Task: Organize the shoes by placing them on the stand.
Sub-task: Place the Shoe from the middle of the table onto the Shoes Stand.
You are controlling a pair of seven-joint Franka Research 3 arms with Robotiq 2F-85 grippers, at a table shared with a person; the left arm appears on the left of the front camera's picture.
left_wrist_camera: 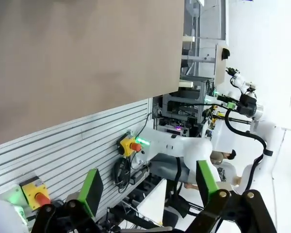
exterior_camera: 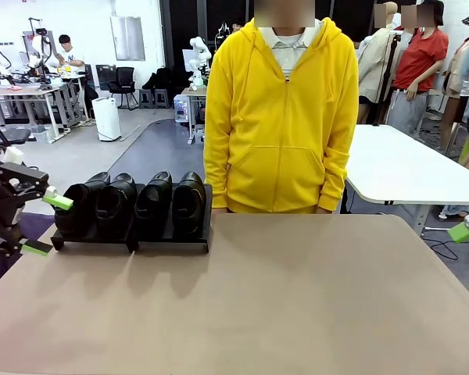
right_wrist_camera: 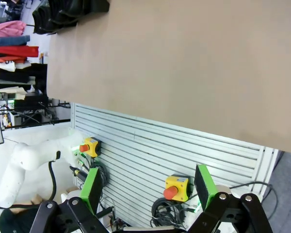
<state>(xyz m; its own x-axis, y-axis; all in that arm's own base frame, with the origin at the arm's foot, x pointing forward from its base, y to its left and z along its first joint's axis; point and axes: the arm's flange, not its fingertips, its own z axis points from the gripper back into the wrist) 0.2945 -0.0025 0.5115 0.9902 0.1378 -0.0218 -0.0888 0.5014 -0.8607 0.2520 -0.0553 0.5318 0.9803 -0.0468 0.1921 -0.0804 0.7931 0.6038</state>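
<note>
- Along the far left part of the tan table top (exterior_camera: 297, 297), the low black slanted stand (exterior_camera: 172, 238) carries all four glossy black leather slip-on shoes (exterior_camera: 133, 205) in a row, side by side, toes pointing away from the robot.
- Just left of that row, the left black two-finger gripper with green pads (exterior_camera: 48, 224) hangs at the table's left edge with its jaws spread wide and nothing between them; its upper pad sits close beside the leftmost shoe, and contact cannot be told.
- At the picture's right edge, the right gripper (exterior_camera: 467, 229) shows one green pad, well apart from the stand; in its own wrist view the green fingers (right_wrist_camera: 93, 187) stand wide apart and empty.
- Behind the table stands a person in a yellow zip hoodie (exterior_camera: 281, 117), next to the stand's right end.
</note>
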